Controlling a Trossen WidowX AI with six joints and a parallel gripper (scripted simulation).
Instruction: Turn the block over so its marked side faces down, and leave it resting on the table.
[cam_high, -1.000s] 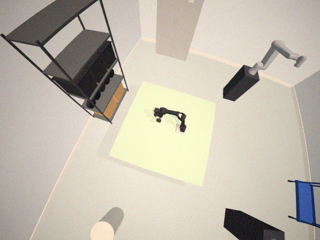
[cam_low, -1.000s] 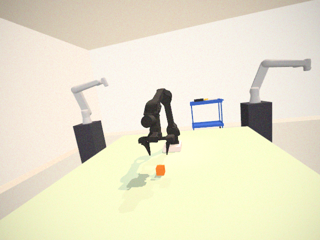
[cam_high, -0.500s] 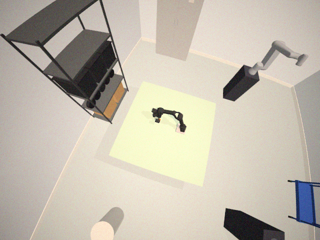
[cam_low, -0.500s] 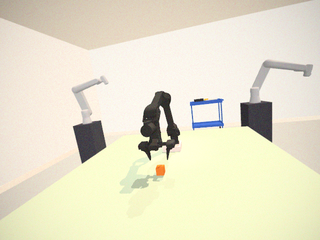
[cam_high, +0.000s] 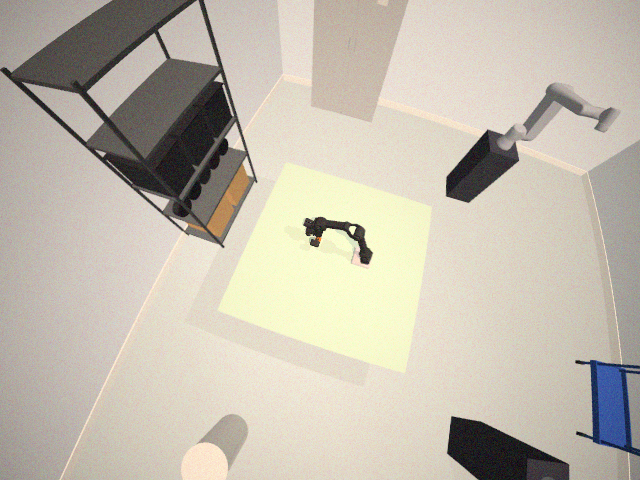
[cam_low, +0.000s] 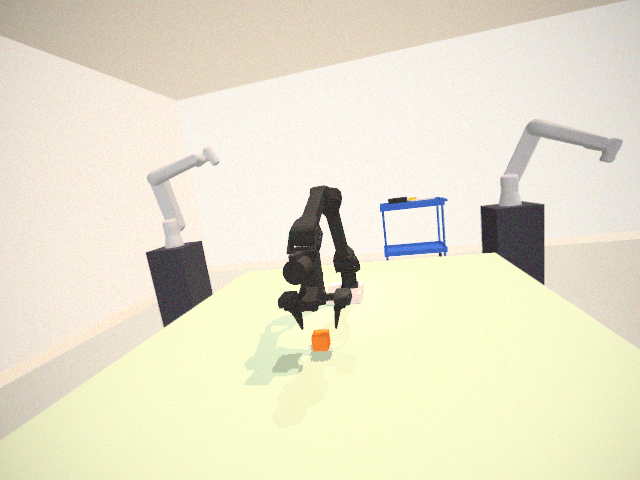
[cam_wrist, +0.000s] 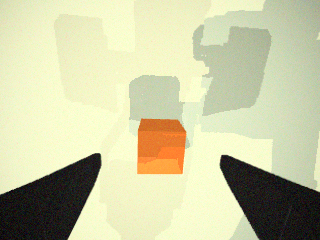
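Observation:
An orange block rests on the pale yellow-green table. In the wrist view it is just below centre, with its top and one darker side face showing. No mark shows on any visible face, so I cannot tell which side bears it. My black gripper is wide open and empty. It hangs above the block and slightly behind it in the exterior view, one finger to each side. In the top view the arm partly covers the block.
The arm's base stands on a pinkish-white plate on the table. Off the table are a dark shelf rack, two grey arms on black pedestals and a blue cart. Arm shadows lie around the block.

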